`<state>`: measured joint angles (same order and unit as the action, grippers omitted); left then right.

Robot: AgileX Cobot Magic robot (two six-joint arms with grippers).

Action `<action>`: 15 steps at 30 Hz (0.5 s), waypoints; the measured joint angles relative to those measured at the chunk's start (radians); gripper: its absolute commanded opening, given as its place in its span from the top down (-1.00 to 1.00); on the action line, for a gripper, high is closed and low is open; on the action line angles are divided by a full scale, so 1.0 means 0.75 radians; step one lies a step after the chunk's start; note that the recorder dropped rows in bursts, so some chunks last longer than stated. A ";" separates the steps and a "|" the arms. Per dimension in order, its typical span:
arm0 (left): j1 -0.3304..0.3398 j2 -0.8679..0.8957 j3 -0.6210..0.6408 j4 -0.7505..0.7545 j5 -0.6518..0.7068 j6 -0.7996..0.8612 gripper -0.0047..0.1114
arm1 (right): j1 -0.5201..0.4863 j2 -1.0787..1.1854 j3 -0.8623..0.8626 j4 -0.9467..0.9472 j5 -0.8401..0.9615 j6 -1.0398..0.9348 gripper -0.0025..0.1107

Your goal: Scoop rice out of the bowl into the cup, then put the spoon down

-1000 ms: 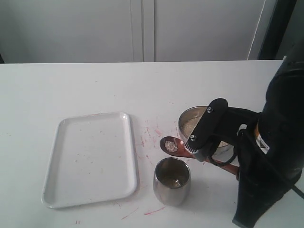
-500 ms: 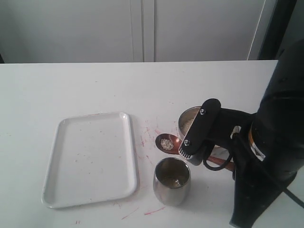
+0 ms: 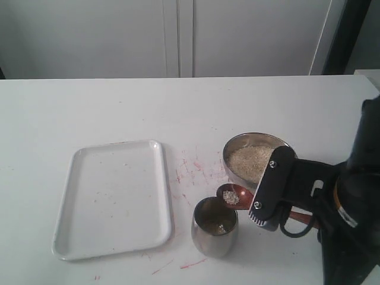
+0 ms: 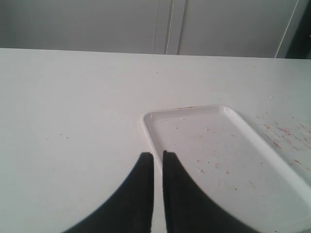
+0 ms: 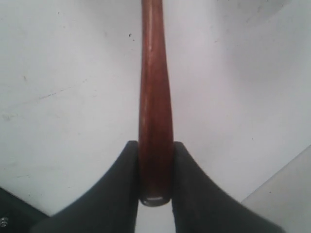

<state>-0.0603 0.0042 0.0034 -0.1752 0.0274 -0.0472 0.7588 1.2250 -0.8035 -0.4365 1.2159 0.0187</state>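
The steel bowl [image 3: 279, 144] holds a pale heap of rice [image 3: 252, 161]. Just in front of it stands the steel cup [image 3: 214, 237], with a few grains at its bottom. My right gripper [image 3: 260, 215] is shut on the handle of the reddish-brown spoon [image 3: 235, 192]. The spoon's head carries a small clump of rice and hovers at the cup's far right rim. In the right wrist view the spoon handle [image 5: 155, 97] is clamped between the fingers of the right gripper [image 5: 156, 145]. My left gripper [image 4: 158, 156] is slightly open and empty, low over the table by the tray's corner.
A white rectangular tray [image 3: 168, 196] lies left of the cup, and the left wrist view shows the tray [image 4: 252, 133] too. Red marks stain the table between tray and bowl. The right arm's dark bulk [image 3: 356, 225] fills the lower right corner.
My right gripper has carried the spoon right and toward the cup, so the spoon head went from beside the bowl to the cup's rim. The bowl's rice is now uncovered.
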 measured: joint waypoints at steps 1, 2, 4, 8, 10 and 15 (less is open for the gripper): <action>0.000 0.000 0.000 0.000 0.000 0.000 0.67 | 0.000 -0.020 0.003 -0.012 0.000 0.000 0.96; 0.000 0.000 0.000 0.000 0.000 0.000 0.67 | 0.000 -0.036 0.006 -0.018 0.000 0.000 0.96; 0.000 0.000 0.000 0.000 0.000 0.000 0.67 | 0.000 -0.079 0.008 -0.024 0.000 0.000 0.96; 0.000 0.000 0.000 0.000 0.000 0.000 0.67 | 0.000 -0.138 0.009 -0.045 0.002 0.000 0.96; 0.000 0.000 0.000 0.000 0.000 0.000 0.67 | 0.000 -0.150 0.018 -0.054 0.002 0.000 0.96; 0.000 0.000 0.000 0.000 0.000 0.000 0.67 | 0.000 -0.153 0.067 -0.054 0.002 0.006 0.96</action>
<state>-0.0603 0.0042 0.0034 -0.1752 0.0274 -0.0472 0.7588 1.1105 -0.7535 -0.4773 1.2177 0.0236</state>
